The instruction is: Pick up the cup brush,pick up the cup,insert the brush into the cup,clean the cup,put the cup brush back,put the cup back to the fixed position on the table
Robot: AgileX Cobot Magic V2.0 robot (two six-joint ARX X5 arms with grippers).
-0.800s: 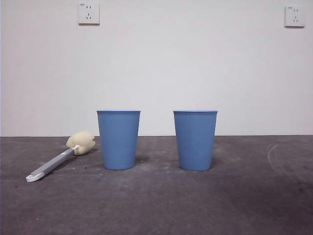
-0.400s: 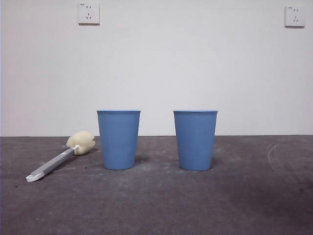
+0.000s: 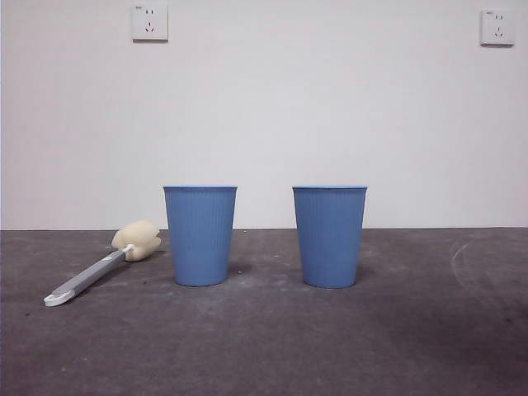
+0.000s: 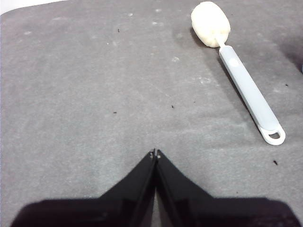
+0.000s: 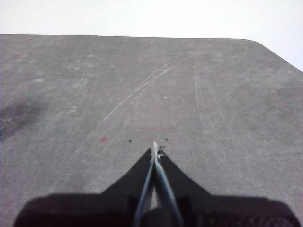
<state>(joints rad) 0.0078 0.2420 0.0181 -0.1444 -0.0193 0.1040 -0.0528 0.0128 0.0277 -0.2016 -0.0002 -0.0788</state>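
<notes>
On the table [image 3: 272, 346], nothing had been lifted yet: the brush [image 3: 103, 266] lay flat, beside the nearer of two blue cups [image 3: 200, 235], and the second cup [image 3: 329, 236] stood apart on the other side. Neither arm showed in the front view.

The left gripper [image 4: 155, 153] hung above bare table with its jaws pressed together and empty, the brush [image 4: 239, 75] off to one side of it. The right gripper [image 5: 154, 146] was likewise closed on nothing, over a scratched patch with no cup in its view.

The main risk, I judged, was the pick itself. The handle was thin and lay flush on the surface, so jaws that came down off-line could skid it away or trap only an edge. Pushed toward the nearer cup, the sponge could nudge that light cup over. With two matching cups, taking the wrong one was another hazard.

The brush had a grey flat handle, a white looped tip and a bulbous cream sponge head, which looked dry and slightly dented.
</notes>
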